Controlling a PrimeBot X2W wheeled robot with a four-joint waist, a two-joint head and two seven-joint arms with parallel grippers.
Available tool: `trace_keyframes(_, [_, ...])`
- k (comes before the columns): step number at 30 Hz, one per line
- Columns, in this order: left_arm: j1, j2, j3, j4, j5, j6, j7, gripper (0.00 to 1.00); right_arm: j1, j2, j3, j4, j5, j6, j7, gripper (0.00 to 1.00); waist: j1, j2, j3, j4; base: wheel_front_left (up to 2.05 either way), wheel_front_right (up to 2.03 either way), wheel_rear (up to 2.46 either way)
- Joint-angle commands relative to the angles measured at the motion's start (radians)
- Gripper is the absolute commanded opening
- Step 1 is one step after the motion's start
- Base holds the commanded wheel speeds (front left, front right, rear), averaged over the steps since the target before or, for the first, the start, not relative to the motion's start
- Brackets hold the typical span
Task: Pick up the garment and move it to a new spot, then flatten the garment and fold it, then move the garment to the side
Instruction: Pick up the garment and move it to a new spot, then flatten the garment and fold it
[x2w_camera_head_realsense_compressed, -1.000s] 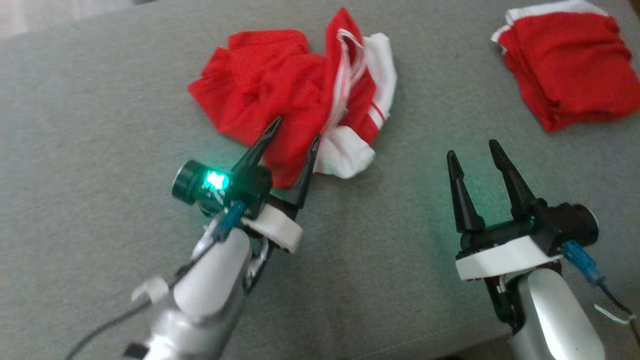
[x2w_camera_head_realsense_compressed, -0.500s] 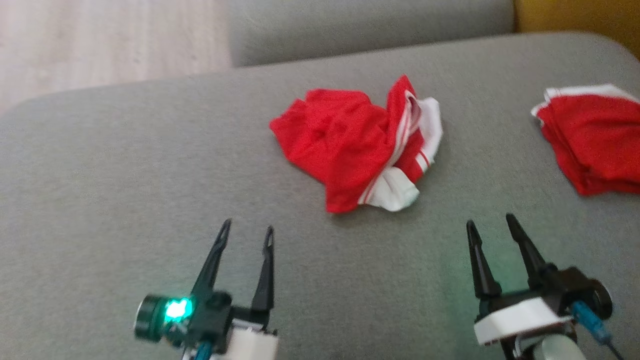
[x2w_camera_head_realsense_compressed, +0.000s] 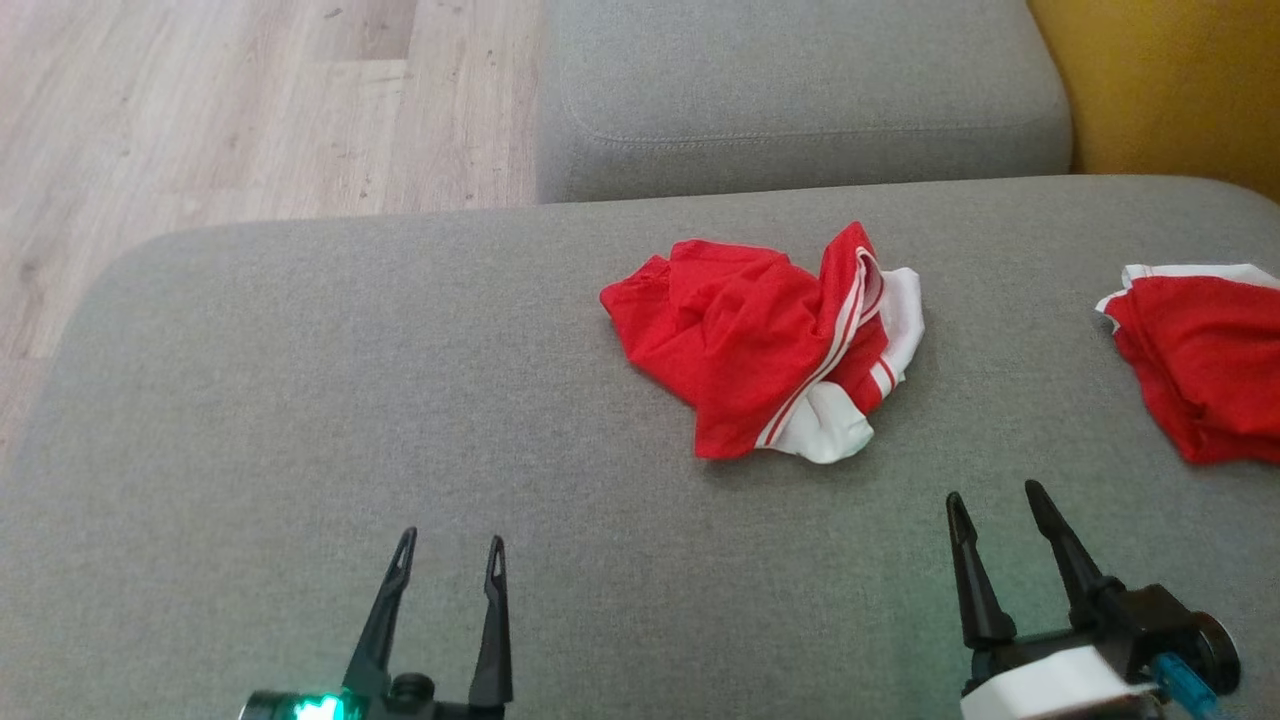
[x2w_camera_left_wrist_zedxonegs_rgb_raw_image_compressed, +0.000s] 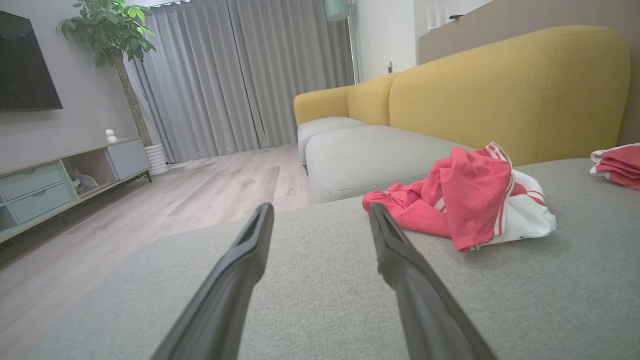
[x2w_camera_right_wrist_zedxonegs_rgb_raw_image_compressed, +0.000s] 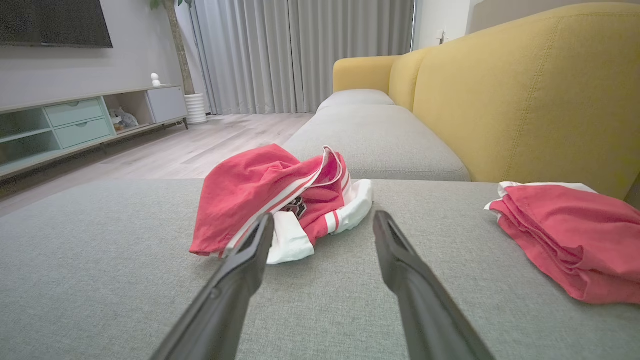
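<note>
A crumpled red and white garment (x2w_camera_head_realsense_compressed: 770, 350) lies in a heap on the grey sofa seat (x2w_camera_head_realsense_compressed: 350, 420), a bit right of the middle. In the left wrist view the garment (x2w_camera_left_wrist_zedxonegs_rgb_raw_image_compressed: 465, 200) sits ahead and to the right; in the right wrist view the garment (x2w_camera_right_wrist_zedxonegs_rgb_raw_image_compressed: 280, 197) lies just past the fingertips, slightly left. My left gripper (x2w_camera_head_realsense_compressed: 450, 555) stands open at the bottom left, well short of the heap. My right gripper (x2w_camera_head_realsense_compressed: 995, 505) is open at the bottom right, below the garment and apart from it. Nothing is between either pair of fingers.
A folded stack of red garments (x2w_camera_head_realsense_compressed: 1200, 365) rests at the seat's right edge. Beyond the seat are another grey cushion (x2w_camera_head_realsense_compressed: 800, 90) and the yellow backrest (x2w_camera_head_realsense_compressed: 1160, 80). Wooden floor (x2w_camera_head_realsense_compressed: 200, 110) lies past the seat's left and far edges.
The head camera has tilted up and back, so the whole picture shifted. My left gripper, which was at the garment a second ago, has pulled back clear of it. The garment stays on the seat.
</note>
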Motion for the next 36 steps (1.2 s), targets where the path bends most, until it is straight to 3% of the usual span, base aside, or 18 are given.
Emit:
trace_keyframes(1, [-0.034, -0.005, 0.04, -0.033, 0.007, 0.009, -0.009, 1.0, -0.026, -0.004, 0.023, -0.037, -0.007, -0.001, -0.003, 1.0, 0.0, -0.0001, -0.001, 0.0, 0.0, 0.0, 0.0])
trace_keyframes(28, [-0.037, -0.025, 0.043, -0.015, 0.011, 0.005, -0.009, 1.0, -0.027, -0.004, 0.045, -0.03, -0.01, -0.001, -0.003, 1.0, 0.0, -0.0001, 0.009, 0.002, 0.0, 0.0, 0.0])
trace_keyframes(36, [-0.076, -0.028, 0.01, 0.064, 0.008, -0.047, -0.009, 1.0, -0.047, -0.007, 0.065, -0.036, -0.017, -0.001, -0.003, 1.0, 0.0, -0.0001, 0.056, -0.042, 0.0, 0.0, 0.0])
